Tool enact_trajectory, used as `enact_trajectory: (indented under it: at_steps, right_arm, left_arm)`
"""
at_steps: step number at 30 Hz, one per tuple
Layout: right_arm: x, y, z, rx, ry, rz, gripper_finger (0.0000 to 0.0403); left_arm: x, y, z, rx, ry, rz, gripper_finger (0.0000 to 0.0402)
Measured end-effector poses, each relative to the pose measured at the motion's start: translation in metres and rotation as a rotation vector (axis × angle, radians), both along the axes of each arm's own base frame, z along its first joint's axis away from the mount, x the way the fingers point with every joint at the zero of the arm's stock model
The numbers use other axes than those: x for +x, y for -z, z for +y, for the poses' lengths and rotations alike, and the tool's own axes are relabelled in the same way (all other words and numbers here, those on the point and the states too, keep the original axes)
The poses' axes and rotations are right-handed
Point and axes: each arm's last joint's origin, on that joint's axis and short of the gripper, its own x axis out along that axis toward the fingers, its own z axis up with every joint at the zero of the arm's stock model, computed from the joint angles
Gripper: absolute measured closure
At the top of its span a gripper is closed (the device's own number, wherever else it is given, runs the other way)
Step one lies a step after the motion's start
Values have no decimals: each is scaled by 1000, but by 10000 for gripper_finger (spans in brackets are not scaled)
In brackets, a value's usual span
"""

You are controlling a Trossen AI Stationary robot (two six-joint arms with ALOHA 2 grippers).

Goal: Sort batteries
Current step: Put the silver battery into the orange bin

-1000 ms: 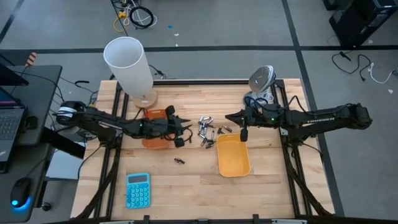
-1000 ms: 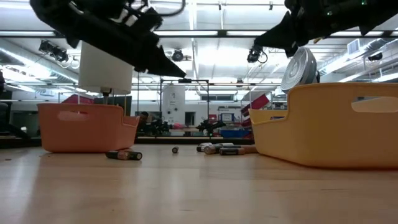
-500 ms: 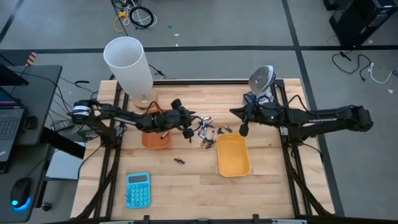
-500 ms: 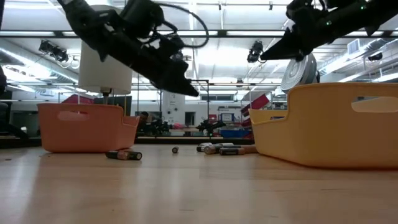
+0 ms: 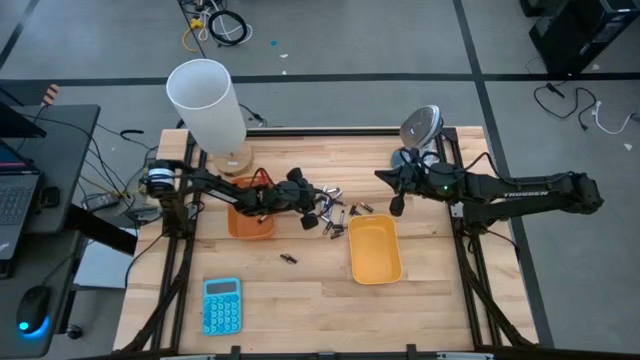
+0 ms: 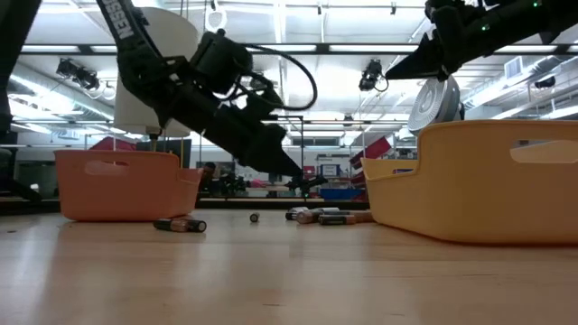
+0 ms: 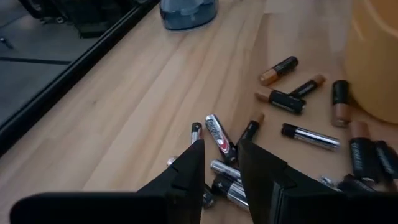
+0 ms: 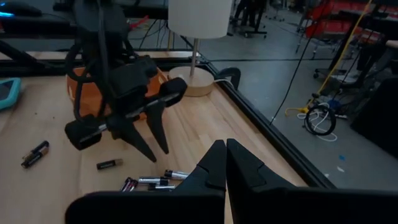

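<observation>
Several small batteries, silvery and dark with copper ends, lie in a loose pile (image 5: 336,210) on the wooden table between the orange tray (image 5: 250,222) and the yellow tray (image 5: 375,250); they also show in the left wrist view (image 7: 219,134) and the low view (image 6: 321,216). My left gripper (image 7: 221,167) is open and hovers just above the pile's far-left side, one finger on either side of a silvery cell, touching nothing. My right gripper (image 8: 225,155) is shut and empty, raised above the yellow tray's far edge (image 5: 396,207).
A stray battery (image 5: 288,258) lies alone nearer the front, also in the low view (image 6: 181,225). A white lamp (image 5: 210,100) stands at the far left, a small fan (image 5: 420,127) at the far right, and a blue calculator (image 5: 222,305) near the front edge.
My left gripper has moved slightly toward the table's right, at the battery pile, and has come down close above it. My right gripper has stayed raised and drawn back slightly toward the far right.
</observation>
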Motion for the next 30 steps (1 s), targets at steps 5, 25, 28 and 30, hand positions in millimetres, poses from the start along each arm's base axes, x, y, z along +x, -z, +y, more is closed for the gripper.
enact_trajectory:
  at_steps: [5, 25, 28, 30]
  right_arm:
    - [0, 0, 0, 6, 2, 1, 402]
    - [0, 0, 0, -3, -1, 5, 402]
    - [0, 0, 0, -3, -1, 5, 402]
    - [0, 0, 0, -2, -1, 5, 402]
  left_arm:
    - [8, 6, 7, -7, -21, 3, 302]
    - [6, 13, 19, -87, -123, 8, 302]
    - [6, 13, 19, -96, -128, 4, 302]
    - [6, 13, 19, -112, -135, -3, 302]
